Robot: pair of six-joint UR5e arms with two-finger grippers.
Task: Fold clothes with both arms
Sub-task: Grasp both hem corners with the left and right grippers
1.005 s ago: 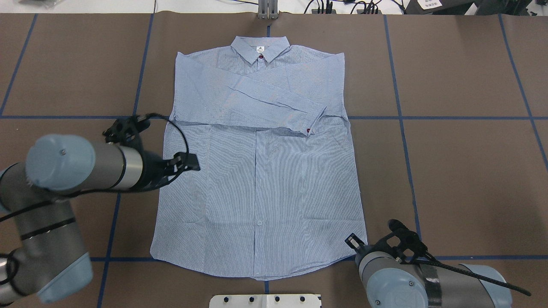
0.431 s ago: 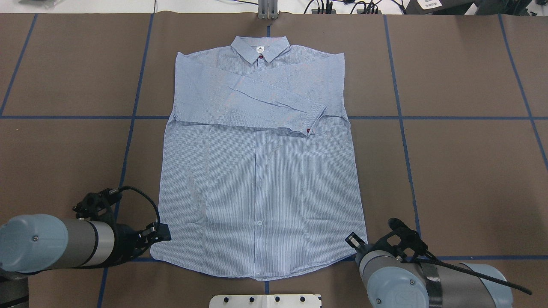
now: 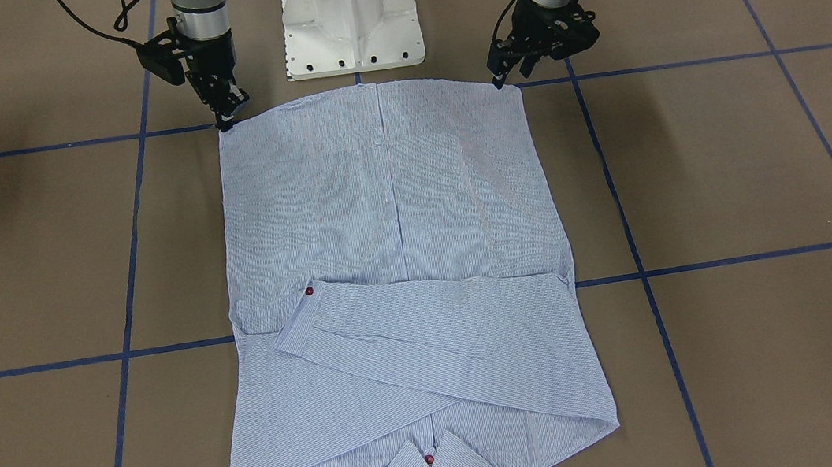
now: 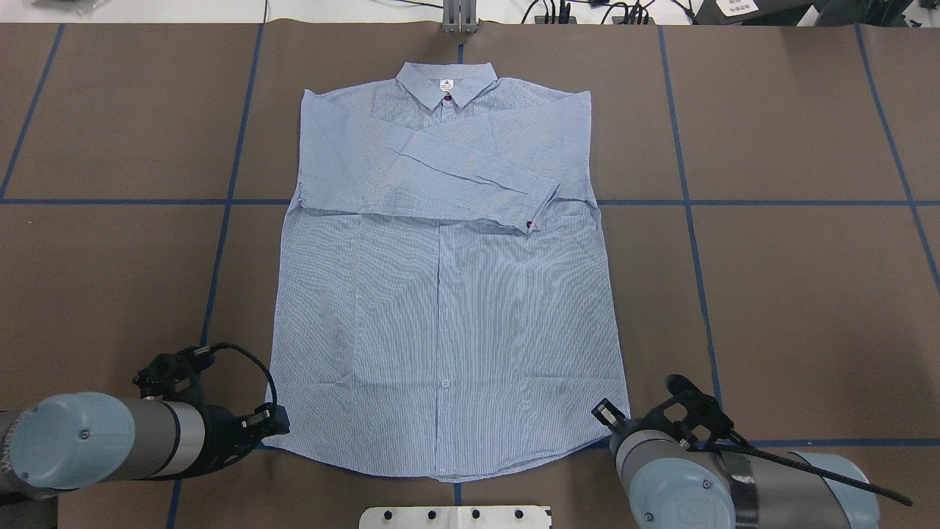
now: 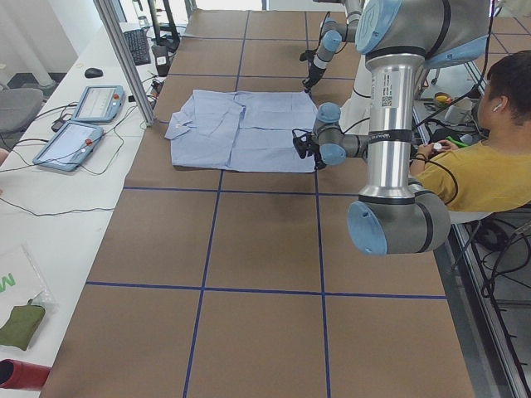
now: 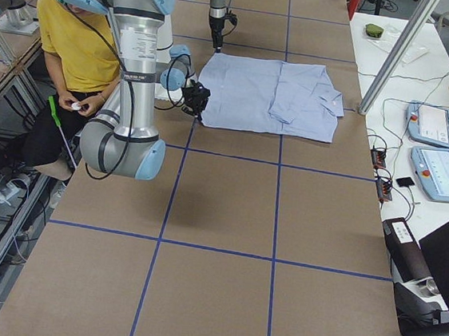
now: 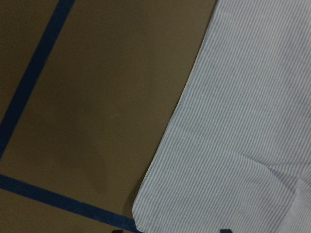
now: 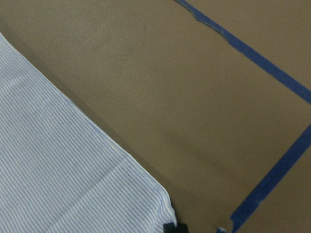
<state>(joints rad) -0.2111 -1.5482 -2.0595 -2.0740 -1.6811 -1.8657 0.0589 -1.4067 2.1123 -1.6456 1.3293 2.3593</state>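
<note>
The light blue striped shirt (image 4: 440, 294) lies flat, front up, on the brown table. Its collar is at the far side and both sleeves are folded across the chest. It also shows in the front-facing view (image 3: 390, 213). My left gripper (image 4: 273, 426) is low at the hem's left corner, also seen in the front-facing view (image 3: 500, 79). Its wrist view shows that corner (image 7: 146, 213) with the jaws apart and empty. My right gripper (image 4: 604, 413) is at the hem's right corner (image 8: 167, 211), closed. It also shows in the front-facing view (image 3: 226, 120).
The white pedestal base (image 3: 350, 19) stands just behind the hem. Blue tape lines (image 4: 690, 202) grid the table. A metal post (image 4: 459, 18) stands beyond the collar. An operator in yellow (image 5: 481, 174) sits behind the robot. Control tablets (image 5: 83, 124) lie on the side bench.
My left arm has swung back from the shirt's left edge at mid-height to the hem's left corner and settled low there. The right arm and the shirt have not moved.
</note>
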